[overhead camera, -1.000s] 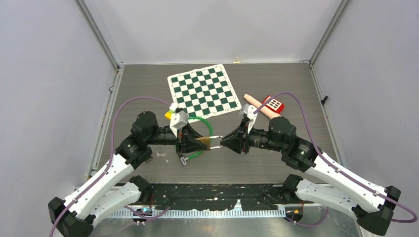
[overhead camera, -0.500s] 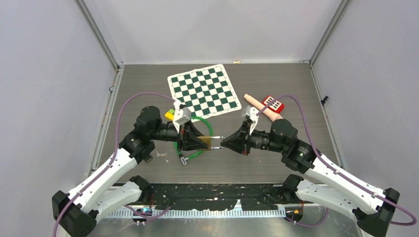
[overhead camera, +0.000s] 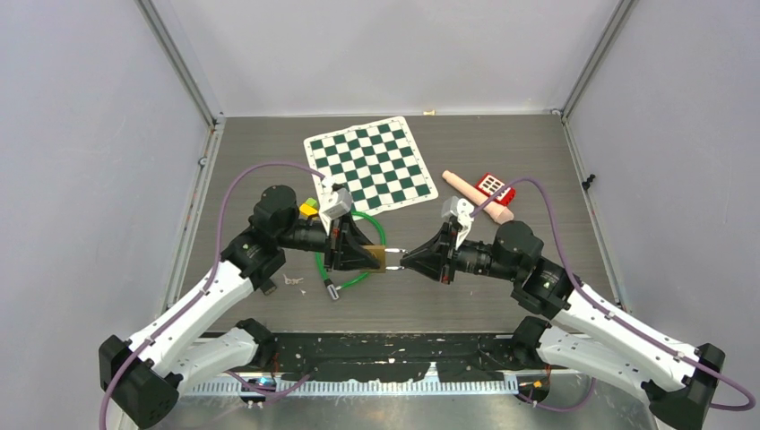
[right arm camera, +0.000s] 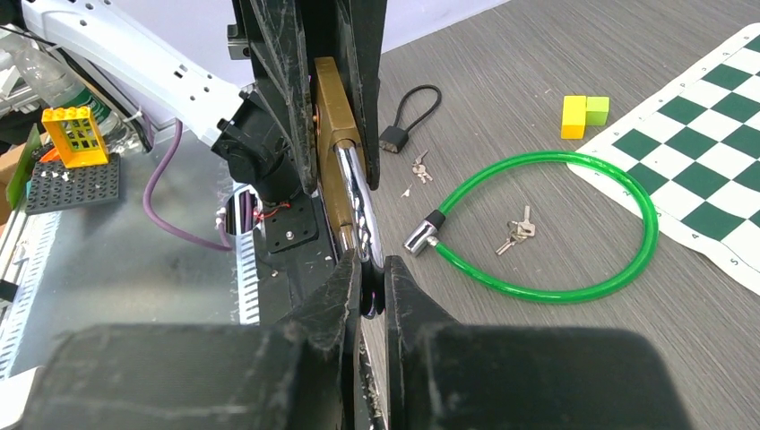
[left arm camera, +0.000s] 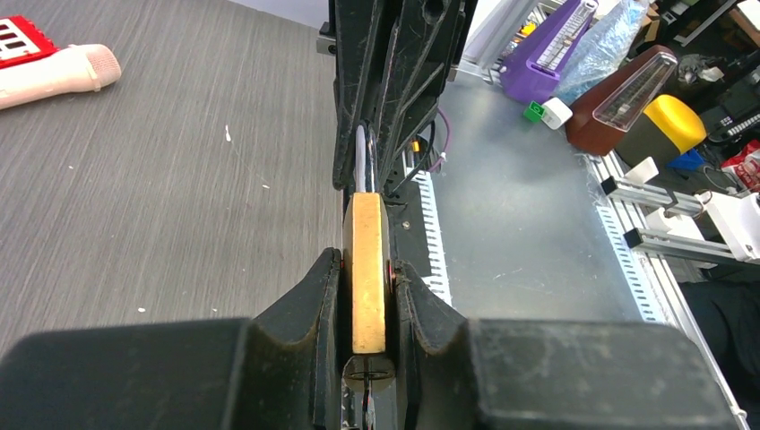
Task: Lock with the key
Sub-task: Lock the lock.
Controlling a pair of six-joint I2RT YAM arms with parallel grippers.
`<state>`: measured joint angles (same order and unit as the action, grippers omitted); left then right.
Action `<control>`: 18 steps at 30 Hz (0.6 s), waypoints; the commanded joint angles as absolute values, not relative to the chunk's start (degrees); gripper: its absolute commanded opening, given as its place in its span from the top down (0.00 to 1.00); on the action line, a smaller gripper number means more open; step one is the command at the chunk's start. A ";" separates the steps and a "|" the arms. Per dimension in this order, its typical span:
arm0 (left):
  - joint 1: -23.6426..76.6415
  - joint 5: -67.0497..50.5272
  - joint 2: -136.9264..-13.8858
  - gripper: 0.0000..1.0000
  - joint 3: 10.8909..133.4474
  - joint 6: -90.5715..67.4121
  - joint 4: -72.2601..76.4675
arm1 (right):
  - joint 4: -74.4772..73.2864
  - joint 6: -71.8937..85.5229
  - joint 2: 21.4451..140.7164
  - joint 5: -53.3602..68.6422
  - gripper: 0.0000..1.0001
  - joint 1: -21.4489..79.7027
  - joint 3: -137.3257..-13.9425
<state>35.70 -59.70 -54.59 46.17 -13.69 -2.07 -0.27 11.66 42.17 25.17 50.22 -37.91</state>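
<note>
A brass padlock (overhead camera: 372,259) hangs in the air between my two grippers, over the front middle of the table. My left gripper (overhead camera: 363,258) is shut on its brass body (left arm camera: 367,269), one finger on each flat side. The silver shackle (right arm camera: 358,197) runs from the body (right arm camera: 330,134) toward my right gripper (right arm camera: 367,287), which is shut on the shackle's end (overhead camera: 392,252). A dark round part with a slot (left arm camera: 369,372) shows at the padlock's near end in the left wrist view. I cannot tell whether a key sits in it.
A green cable lock (right arm camera: 574,291) lies looped on the table with a bunch of keys (right arm camera: 517,231) inside it. A small black lock (right arm camera: 394,136) and more keys (right arm camera: 418,166) lie nearby. A chessboard mat (overhead camera: 369,166), yellow-green block (overhead camera: 308,208), pink stick (overhead camera: 475,195) and red keypad (overhead camera: 495,186) lie behind.
The left arm's elbow has swung up and to the right, and the right arm has settled slightly lower. The padlock has stayed held between the two grippers in nearly the same spot.
</note>
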 commanded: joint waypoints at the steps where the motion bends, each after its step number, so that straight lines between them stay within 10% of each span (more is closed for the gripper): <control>1: 36.72 -57.71 -55.58 1.00 50.27 -15.71 8.94 | 7.51 10.70 46.11 31.61 0.95 53.69 -39.23; 18: 38.63 -58.34 -58.83 1.00 48.72 -12.21 12.55 | 14.49 12.21 57.70 26.04 0.95 62.68 -38.27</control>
